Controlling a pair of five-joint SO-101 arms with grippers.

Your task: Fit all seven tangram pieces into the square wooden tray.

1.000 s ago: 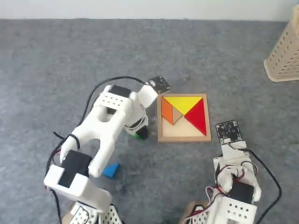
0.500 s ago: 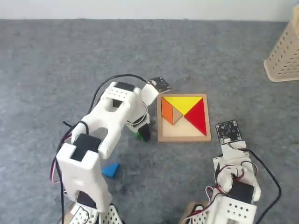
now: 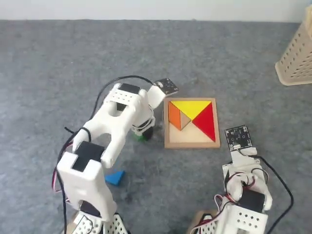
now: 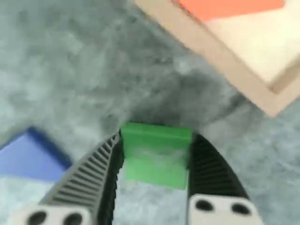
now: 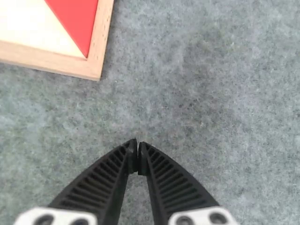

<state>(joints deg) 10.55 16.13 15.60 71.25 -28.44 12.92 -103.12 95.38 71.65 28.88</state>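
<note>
The tray has bare room in the half nearer the arms. Its raised rim stands between this room and the green piece in the left hand.

We see two white, blocky plastic arms, left arm and right arm, with black motor housings, thin black cables and a small black circuit board by each gripper, the left gripper and right gripper sharing black ribbed fingers on white screw-holed bases.

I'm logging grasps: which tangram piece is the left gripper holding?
The green piece, pinched in the left gripper; the blue one lies loose, and the yellow, red and orange sit in the tray.
</note>
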